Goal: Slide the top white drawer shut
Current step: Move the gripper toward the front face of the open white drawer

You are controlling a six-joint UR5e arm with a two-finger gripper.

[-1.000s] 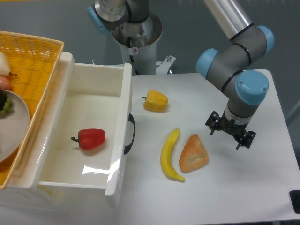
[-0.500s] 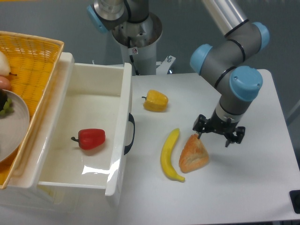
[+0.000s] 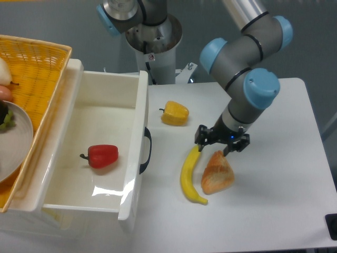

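The top white drawer [image 3: 100,153] stands pulled well out at the left of the white bench [image 3: 274,211], a deep glossy tray whose long axis runs from the far side toward the camera; its front panel faces right, toward the open bench, and carries a curved black handle [image 3: 146,151] at about mid-length. A red bell pepper [image 3: 102,156] lies on the drawer floor, stem to the left, roughly in the middle of the tray. Along the drawer's left edge sits a yellow wicker basket [image 3: 37,63], partly overlapping the drawer's rim, with a grey plate [image 3: 13,145] in it. To the right of the drawer front, on the bench, lie a yellow bell pepper [image 3: 175,113], a banana [image 3: 190,174] lying lengthwise toward the camera, and a triangular pastry [image 3: 217,172] just beside the banana. The hand [image 3: 222,141] hangs above the far ends of the banana and pastry, well apart from the drawer handle; its fingers point down with a gap between them and nothing is held. No readable writing shows; only a small red-and-white sticker [image 3: 151,56] on the robot's base column, too small to read.
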